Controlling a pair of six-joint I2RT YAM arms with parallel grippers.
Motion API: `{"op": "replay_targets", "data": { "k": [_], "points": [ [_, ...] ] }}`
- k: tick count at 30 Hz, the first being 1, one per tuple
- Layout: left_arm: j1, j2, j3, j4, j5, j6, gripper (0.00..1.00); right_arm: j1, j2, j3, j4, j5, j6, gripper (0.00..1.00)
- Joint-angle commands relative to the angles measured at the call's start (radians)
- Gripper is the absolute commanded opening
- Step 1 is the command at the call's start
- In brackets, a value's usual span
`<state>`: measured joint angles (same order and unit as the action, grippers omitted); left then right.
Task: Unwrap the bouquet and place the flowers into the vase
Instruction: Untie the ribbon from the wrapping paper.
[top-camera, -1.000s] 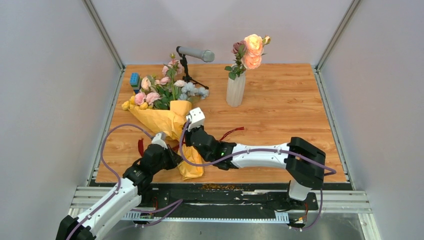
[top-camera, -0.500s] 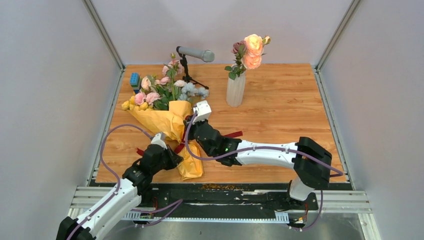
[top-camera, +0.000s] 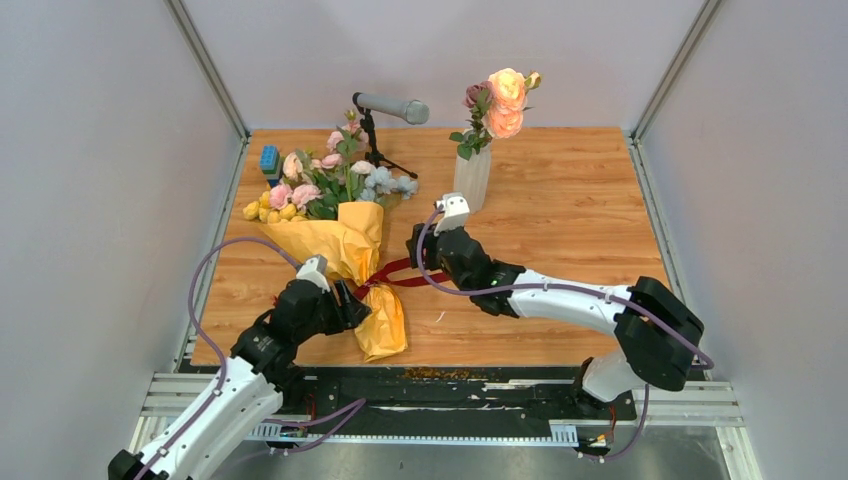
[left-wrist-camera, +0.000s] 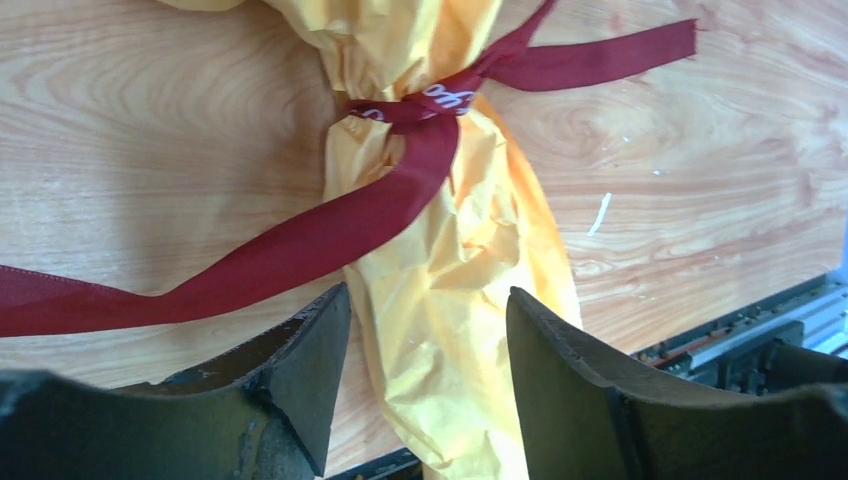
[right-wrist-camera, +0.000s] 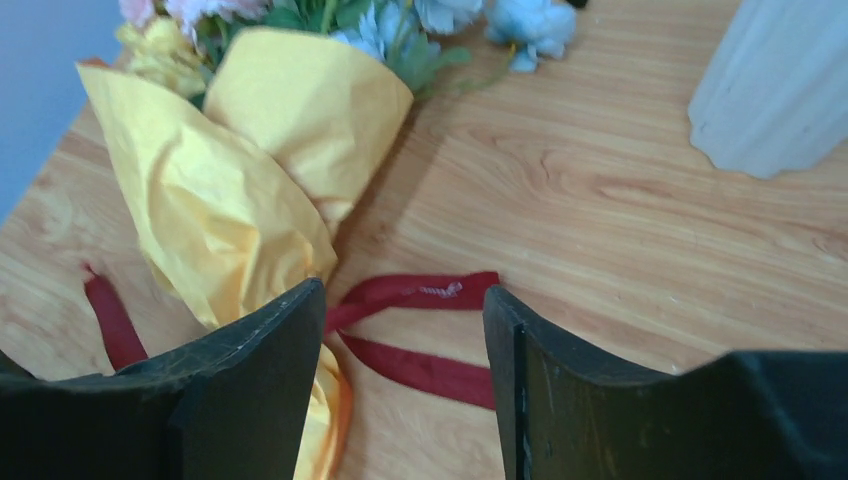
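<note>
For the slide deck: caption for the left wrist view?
Open left claw over the stem end of the bouquet, dark red ribbon knotted around it.

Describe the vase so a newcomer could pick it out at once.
Start at the wooden table and look to its far side, just right of centre. The vase stands upright there, a pale ribbed cylinder holding peach roses. Unlike the black microphone stand to its left, it is white and bears flowers.
</note>
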<state>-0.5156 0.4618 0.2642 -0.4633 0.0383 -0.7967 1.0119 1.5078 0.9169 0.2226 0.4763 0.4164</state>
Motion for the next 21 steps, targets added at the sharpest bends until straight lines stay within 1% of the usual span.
{"op": "replay_targets", "data": {
  "k": [1,3,5,7,10,13,17,21],
  "points": [
    [0.002,-0.007,0.066,-0.045,0.050,0.020,0.67,-0.008,-0.071,-0.059,0.038,-0.185,-0.084,0.60],
    [0.002,-0.004,0.096,-0.057,0.038,0.034,0.68,-0.009,-0.074,-0.057,0.043,-0.289,-0.128,0.60],
    [0.002,0.008,0.127,-0.065,0.009,0.063,0.68,-0.004,-0.057,-0.044,0.047,-0.398,-0.163,0.57],
    [0.003,0.032,0.152,-0.073,-0.032,0.092,0.67,0.010,-0.023,-0.020,0.050,-0.457,-0.190,0.54],
    [0.003,0.073,0.159,-0.052,-0.102,0.126,0.65,0.053,0.055,0.049,0.026,-0.459,-0.238,0.49],
    [0.005,0.109,0.144,-0.007,-0.152,0.140,0.60,0.082,0.141,0.115,0.013,-0.460,-0.253,0.47],
    [0.008,0.135,0.125,0.052,-0.163,0.138,0.54,0.094,0.222,0.202,-0.021,-0.460,-0.260,0.47],
    [0.016,0.149,0.112,0.093,-0.157,0.140,0.53,0.104,0.280,0.248,-0.052,-0.438,-0.274,0.47]
  ]
}}
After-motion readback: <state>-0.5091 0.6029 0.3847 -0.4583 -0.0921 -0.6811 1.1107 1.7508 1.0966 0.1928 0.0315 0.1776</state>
